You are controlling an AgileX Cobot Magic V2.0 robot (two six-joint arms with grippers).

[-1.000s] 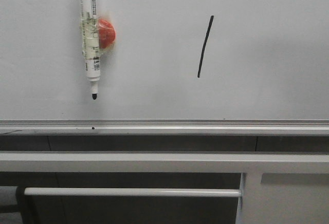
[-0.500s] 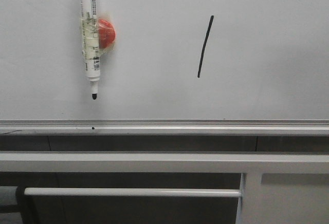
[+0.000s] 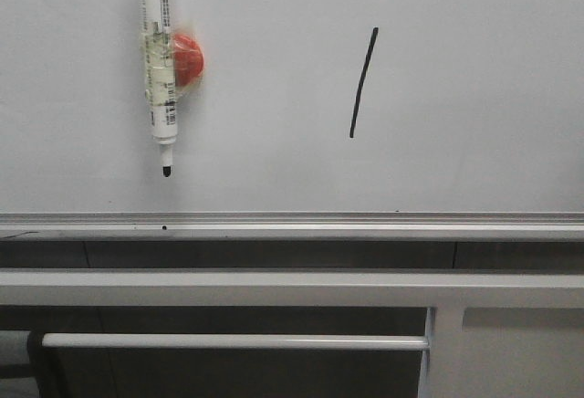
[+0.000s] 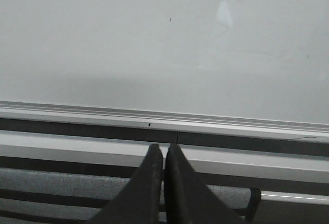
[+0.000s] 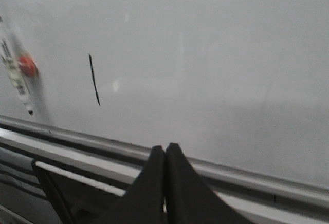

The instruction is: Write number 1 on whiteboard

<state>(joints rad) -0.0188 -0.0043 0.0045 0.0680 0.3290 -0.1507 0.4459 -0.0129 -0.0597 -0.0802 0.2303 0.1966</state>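
The whiteboard (image 3: 474,97) fills the upper part of the front view, pale and glossy above its silver bottom rail (image 3: 292,225). On it stands the number 1 (image 3: 364,81), a thin black slanted stroke, also seen in the right wrist view as number 1 (image 5: 94,79). A white marker pen (image 3: 160,65) with its black tip down hangs at the left, held by a red magnet (image 3: 189,58). My left gripper (image 4: 164,149) is shut and empty, low before the rail. My right gripper (image 5: 164,149) is shut and empty too. Neither gripper shows in the front view.
Grey metal frame bars (image 3: 292,288) run below the board, with a thinner bar (image 3: 233,341) lower down. In the right wrist view the marker pen (image 5: 15,75) and magnet (image 5: 27,66) appear blurred at the board's far side. The left wrist view faces blank whiteboard (image 4: 154,44).
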